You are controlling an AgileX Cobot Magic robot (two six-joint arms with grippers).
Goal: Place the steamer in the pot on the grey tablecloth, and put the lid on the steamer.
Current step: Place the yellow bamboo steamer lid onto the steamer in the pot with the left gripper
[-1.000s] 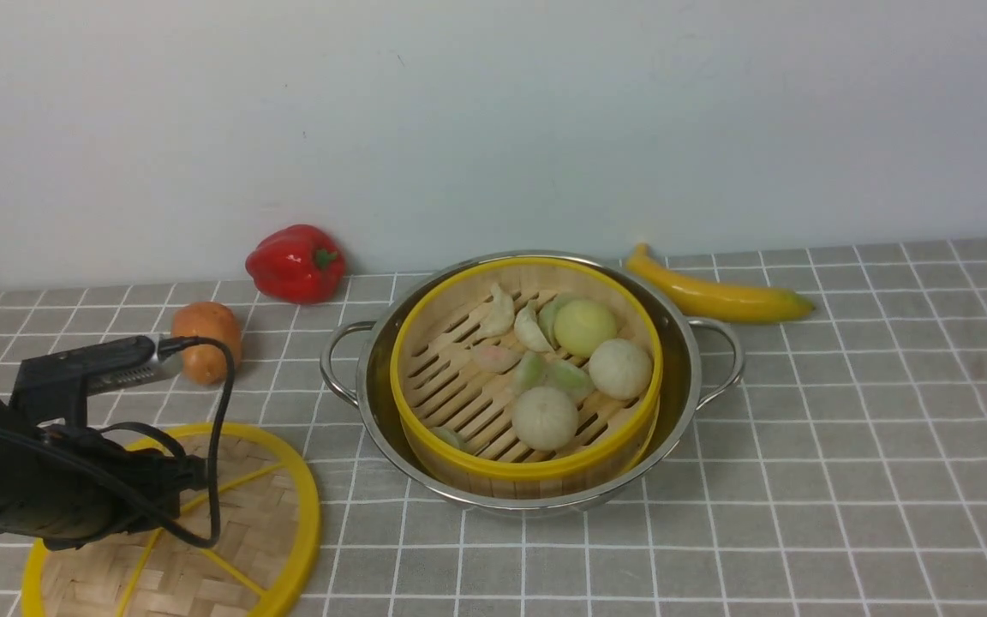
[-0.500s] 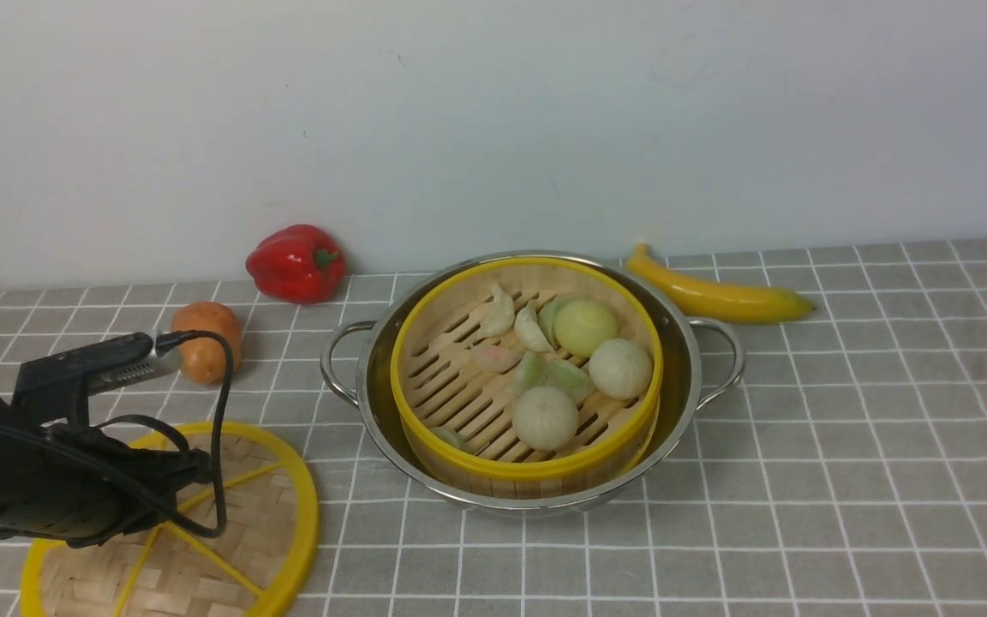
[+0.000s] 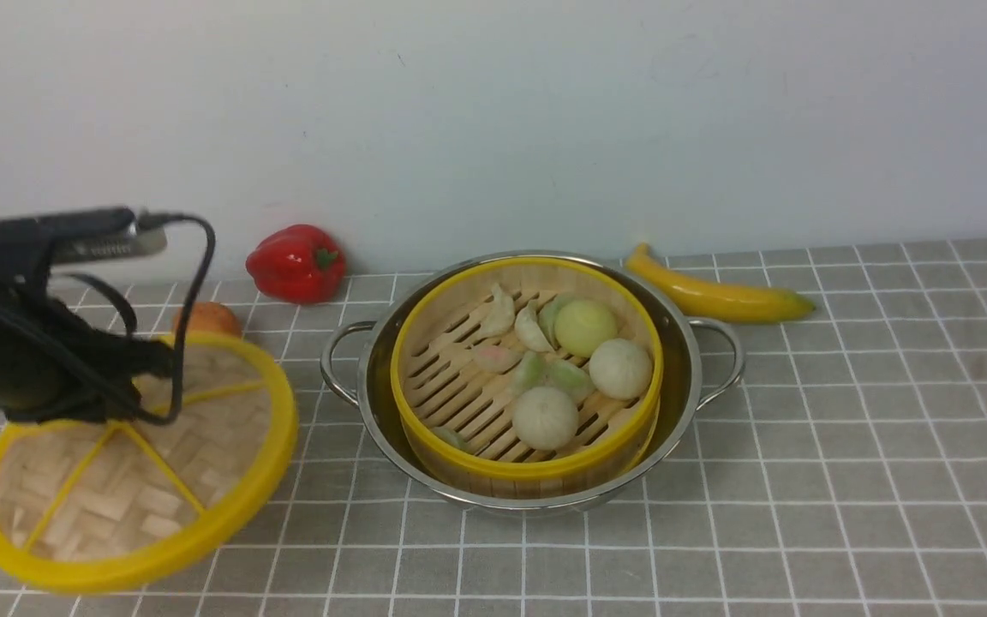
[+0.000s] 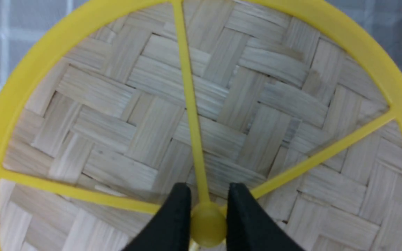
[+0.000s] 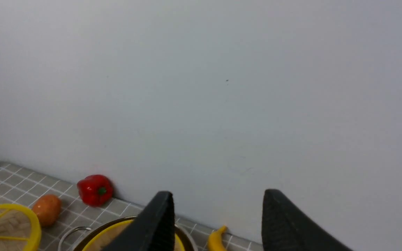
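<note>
The steamer (image 3: 459,377), a yellow-rimmed bamboo basket holding buns and dumplings, sits inside the steel pot (image 3: 682,360) on the grey tablecloth (image 3: 845,446). My left gripper (image 4: 206,195) is shut on the yellow centre knob of the lid (image 3: 168,463), a woven disc with yellow spokes. The lid hangs tilted above the cloth, left of the pot; in the left wrist view the lid (image 4: 257,97) fills the picture. In the front view the left gripper's jaws are hidden behind the arm. My right gripper (image 5: 218,202) is open and empty, raised high, facing the wall.
A red pepper (image 3: 296,261) lies by the wall behind the lid. A potato (image 3: 206,319) sits partly hidden behind the lid's far edge. A banana (image 3: 716,291) lies behind the pot on the right. The wall runs along the cloth's far edge.
My left gripper has risen with the lid, lifting it off the cloth and tilting it. The pot and steamer have not moved.
</note>
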